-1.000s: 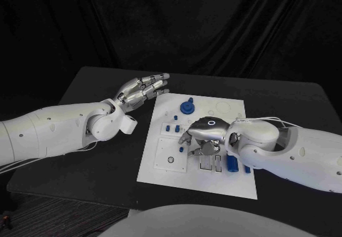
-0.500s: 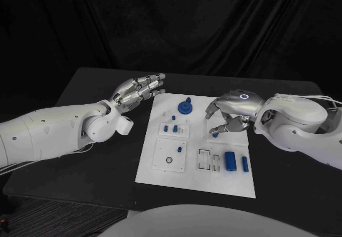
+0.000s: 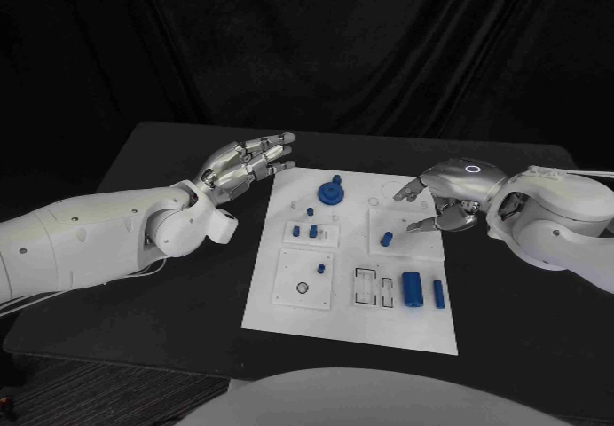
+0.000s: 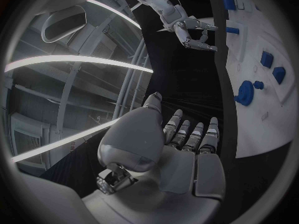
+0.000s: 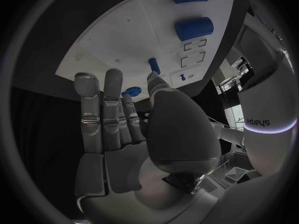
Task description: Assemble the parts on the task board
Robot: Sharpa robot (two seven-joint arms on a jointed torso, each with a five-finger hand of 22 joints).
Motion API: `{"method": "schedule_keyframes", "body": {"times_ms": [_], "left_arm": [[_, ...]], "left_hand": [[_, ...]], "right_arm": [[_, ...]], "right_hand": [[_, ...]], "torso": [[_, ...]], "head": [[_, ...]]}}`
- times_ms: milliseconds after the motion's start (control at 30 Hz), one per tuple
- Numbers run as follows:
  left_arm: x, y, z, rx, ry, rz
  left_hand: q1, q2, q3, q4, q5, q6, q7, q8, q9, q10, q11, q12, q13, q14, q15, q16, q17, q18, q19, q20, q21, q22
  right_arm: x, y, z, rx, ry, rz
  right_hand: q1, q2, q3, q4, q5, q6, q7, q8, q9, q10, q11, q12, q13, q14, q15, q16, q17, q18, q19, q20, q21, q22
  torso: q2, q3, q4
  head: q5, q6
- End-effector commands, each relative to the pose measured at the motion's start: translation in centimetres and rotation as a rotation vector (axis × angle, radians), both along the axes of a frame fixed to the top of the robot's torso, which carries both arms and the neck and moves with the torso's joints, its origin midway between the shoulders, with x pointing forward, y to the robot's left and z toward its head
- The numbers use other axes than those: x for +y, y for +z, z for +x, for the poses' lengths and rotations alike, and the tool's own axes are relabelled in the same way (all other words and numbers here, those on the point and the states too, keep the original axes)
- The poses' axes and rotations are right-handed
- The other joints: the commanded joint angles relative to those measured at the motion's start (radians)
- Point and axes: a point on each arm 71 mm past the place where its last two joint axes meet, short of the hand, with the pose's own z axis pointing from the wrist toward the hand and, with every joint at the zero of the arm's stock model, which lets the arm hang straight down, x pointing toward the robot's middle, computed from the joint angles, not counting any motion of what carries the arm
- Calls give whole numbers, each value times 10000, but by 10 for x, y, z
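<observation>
The right hand (image 3: 445,197) has pulled back from the middle of the task board (image 3: 292,315) to its right edge in the span of a second, and it now hangs at centre right of the head view with fingers loosely apart and nothing between them. Where it was working, a small blue peg (image 3: 387,238) now rests on a square plate just left of the fingertips — a sign, on this evidence, that one part has just been set down and let go. The left hand (image 3: 247,161) has not shifted: it hovers off the board's upper-left corner, fingers stretched flat and parted, holding nothing.

The parts left to place appear to be the large blue cylinder (image 3: 412,288) and the slimmer blue bar (image 3: 439,295) beside it, lying in the lower right of the board. Both lie flat, side by side but apart, their long axes running up and down the frame, roughly parallel to the board's long edge — ends pointing toward the robot and away from it. A blue gear (image 3: 334,192) sits near the board's top, with short blue pegs (image 3: 304,231) standing below it, centre left.
</observation>
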Motion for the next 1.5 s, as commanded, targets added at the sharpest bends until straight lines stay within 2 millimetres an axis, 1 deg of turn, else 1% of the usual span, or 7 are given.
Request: {"method": "schedule_keyframes", "body": {"times_ms": [33,167,367,467,567,1233,1500], "left_arm": [[-1,6,-2,-625,-78,-662],[-1,5,-2,-611,-86,-665],[0,5,-2,-596,-91,-664],[0,4,-2,-583,-101,-667],[0,4,-2,-572,-109,-668],[-3,1,-3,-466,-205,-684],[-4,-1,-3,-410,-250,-691]], "left_hand": [[5,72,7,-63,56,-68,-21,15,4,-37,-4,-14,7,25,69,56,9,-136,87,-12,59,-6],[20,84,20,-83,92,-81,-27,12,2,-45,7,-26,5,22,74,59,9,-142,87,-11,57,-18],[30,90,29,-96,115,-81,-30,11,2,-48,11,-25,5,17,78,57,7,-146,89,-11,56,-25],[38,94,35,-105,128,-78,-28,11,3,-50,13,-28,5,16,80,57,7,-148,89,-10,56,-28],[38,94,35,-105,128,-78,-28,11,3,-50,13,-28,5,16,80,57,7,-148,89,-10,56,-28],[76,120,73,-163,172,-3,64,30,15,-59,-26,-27,6,11,92,66,8,-165,97,-11,52,-50],[84,130,84,-175,184,5,78,33,16,-60,-28,-26,6,7,94,64,7,-168,93,-11,50,-63]], "right_arm": [[-2,-5,1,133,-98,-105],[0,-11,0,303,44,-151],[7,-20,-2,522,393,-125],[11,-24,-3,604,635,-58],[15,-27,-4,665,799,-17],[36,-50,-8,1369,1529,-176],[40,-50,-8,1291,1720,-21]], "right_hand": [[76,124,68,-8,-55,96,10,31,9,138,-12,25,-2,51,47,86,67,-177,142,44,230,907],[331,164,102,-35,-78,-30,159,0,-12,513,12,-138,-37,167,91,470,470,-252,273,68,902,1002],[680,184,120,-96,-95,-400,160,-60,-41,759,-11,-347,-45,177,71,660,667,-264,266,57,1098,1022],[1045,305,186,-217,-95,187,249,55,22,1026,-58,-459,-29,233,41,1164,1262,-279,212,48,1288,1049],[1206,388,225,-304,-83,312,295,79,27,1201,-83,-479,-16,197,28,1259,1359,-275,177,42,1302,1049],[1717,869,390,-692,-26,1644,848,486,120,1758,-106,-861,-8,-175,15,1154,1177,-217,-97,42,1033,969],[2089,1096,757,-901,73,2350,781,664,200,2054,-119,-1010,-24,-179,10,1244,1256,-225,-116,34,1236,988]], "torso": [[0,-5,12],[4,-11,9],[6,-7,2],[4,-4,2],[2,-2,-1],[0,-5,5],[3,-11,1]], "head": [[-8,-1],[-42,-1],[-79,-1],[-128,-1],[-148,-1],[-157,-1],[-144,-1]]}}
